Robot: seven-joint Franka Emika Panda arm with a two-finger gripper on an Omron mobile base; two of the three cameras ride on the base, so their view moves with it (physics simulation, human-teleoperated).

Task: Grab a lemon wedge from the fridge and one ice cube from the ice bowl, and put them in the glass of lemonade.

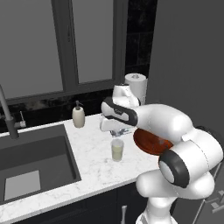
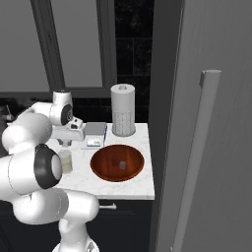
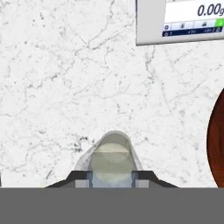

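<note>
Gripper (image 3: pixel 113 183) hangs over the glass of lemonade (image 1: pixel 117 150) on the counter (image 3: pixel 65 87), jaws nearly closed; any load unclear. Ice cube (image 2: pixel 121 164) in ice bowl (image 2: pixel 106 172): likely slick, light; pinch flat faces.

Glass of lemonade (image 3: pixel 113 162) between the narrowly spaced fingers (image 3: pixel 81 182), scale (image 3: pixel 179 21) beyond, ice bowl (image 3: pixel 217 148) beside

Marble counter crowding toward the fridge side

The glass of lemonade (image 1: pixel 117 150) is standing just left of the ice bowl (image 2: pixel 117 162), leaving a narrow gap between them. A kitchen scale (image 2: pixel 94 133) and paper towel roll (image 2: pixel 122 109) are blocking the back edge, and the fridge (image 2: pixel 206 123) is walling off the right. Bare marble (image 1: pixel 94 144) is lying open between the glass, the soap dispenser (image 1: pixel 78 115) and the sink (image 1: pixel 35 159).
</note>
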